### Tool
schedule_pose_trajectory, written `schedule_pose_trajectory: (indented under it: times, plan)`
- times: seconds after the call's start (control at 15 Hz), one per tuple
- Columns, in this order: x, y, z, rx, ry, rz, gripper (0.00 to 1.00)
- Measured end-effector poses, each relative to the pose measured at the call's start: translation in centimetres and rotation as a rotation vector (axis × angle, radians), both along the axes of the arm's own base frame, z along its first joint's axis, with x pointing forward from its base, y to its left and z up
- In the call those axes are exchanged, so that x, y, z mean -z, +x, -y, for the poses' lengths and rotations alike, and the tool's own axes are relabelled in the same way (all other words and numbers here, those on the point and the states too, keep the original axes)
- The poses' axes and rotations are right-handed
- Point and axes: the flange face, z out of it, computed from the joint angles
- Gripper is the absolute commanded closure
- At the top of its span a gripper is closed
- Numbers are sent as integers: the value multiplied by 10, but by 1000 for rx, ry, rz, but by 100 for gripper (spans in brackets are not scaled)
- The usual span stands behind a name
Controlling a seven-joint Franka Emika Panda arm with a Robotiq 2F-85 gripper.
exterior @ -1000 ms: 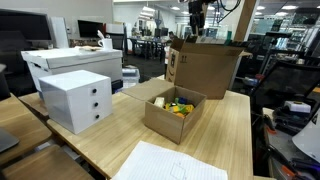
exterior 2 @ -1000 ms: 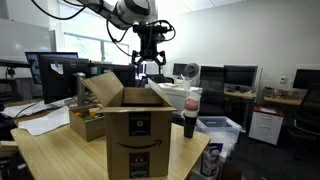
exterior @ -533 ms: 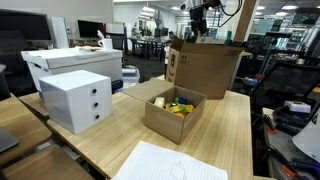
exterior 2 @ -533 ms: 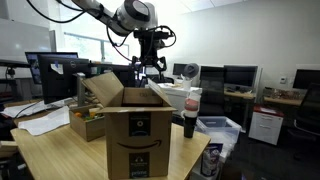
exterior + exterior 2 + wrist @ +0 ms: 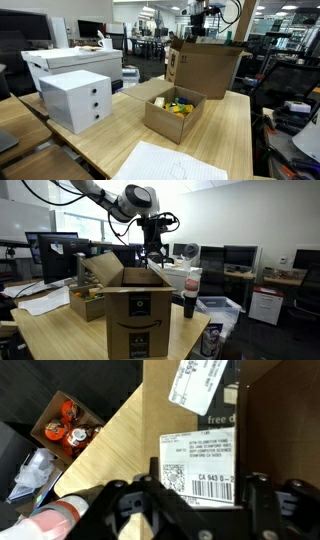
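Wrist view is filled at upper right by the box (image 5: 270, 430), with its white label (image 5: 198, 472) at lower centre. In both exterior views the gripper (image 5: 153, 258) hangs over the box's open top, nothing seen held; the pincer is still mostly open. The step is judged a closing of the fingers astride the box's raised flap. A lowering would call for alignment between the raised flaps (image 5: 100, 268). Room is left above, while the bottle (image 5: 191, 292) just right of the box and the small box (image 5: 175, 112) at centre are to be avoided.
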Motion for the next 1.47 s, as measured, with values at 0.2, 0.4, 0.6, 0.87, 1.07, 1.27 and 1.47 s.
schedule_pose_trajectory:
  times: [0.2, 0.4, 0.6, 0.87, 1.07, 1.27, 1.47]
  plan:
    - [4, -1, 6, 4, 1, 16, 76]
    - [-2, -3, 9, 28, 25, 33, 91]
    - [-12, -9, 11, 85, 76, 30, 99]
    - [-27, -19, 15, 194, 162, 0, 97]
    - [-29, -27, 22, 283, 229, -28, 96]
    - [-24, -36, 35, 389, 292, -56, 96]
    - [-12, -45, 54, 506, 365, -78, 96]
